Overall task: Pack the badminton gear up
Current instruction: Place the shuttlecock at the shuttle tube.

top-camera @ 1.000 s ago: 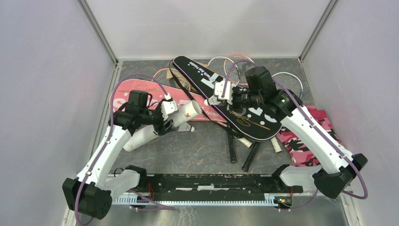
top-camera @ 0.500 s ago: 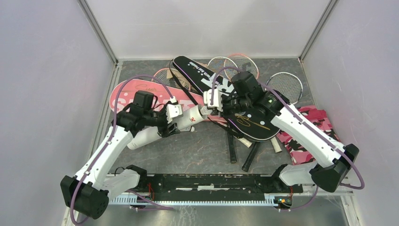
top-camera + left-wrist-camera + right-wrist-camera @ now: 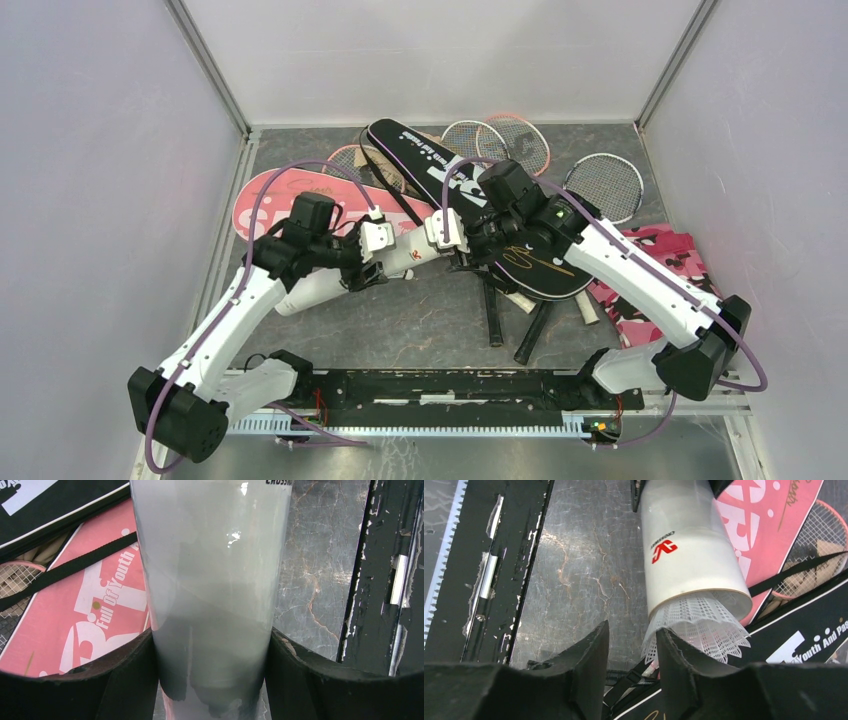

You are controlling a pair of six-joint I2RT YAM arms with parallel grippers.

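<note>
White and long: finds the tube (image 3: pixel 312 288) held aslant low over the grey worktop (image 3: pixel 420 310), one end toward the left wall, open mouth toward centre; cannot tell whether the low end rests on the surface. Records the left hand (image 3: pixel 368 268) clamped on it near mid-length. In the left wrist view, sees both fingers (image 3: pixel 120 680) pressed against the tube's sides with no gap. Notes a red logo (image 3: pixel 663 550) on the tube wall near the mouth.

Finds a white shuttlecock (image 3: pixel 698 624) seated in that mouth, mesh skirt projecting. Records the right hand (image 3: pixel 632 630) at the mouth, fingers narrowly apart, bare worktop visible in the gap, nothing gripped. Places the skirt's edge just beside one finger; cannot tell whether touching.

Finds the pink cover (image 3: pixel 268 205) flat on the worktop behind and under the tube, lettering up, a black strap (image 3: pixel 75 566) across it. Finds the black cover (image 3: pixel 425 160) lying diagonally over rackets (image 3: pixel 610 182), far end near the back wall, near end under the right arm. Notes several racket heads fanned out at the back and dark handles (image 3: pixel 530 340) projecting toward the near edge. Notes pink camouflage cloth (image 3: pixel 662 262) at right, beside the handles, partly under the right arm.
</note>
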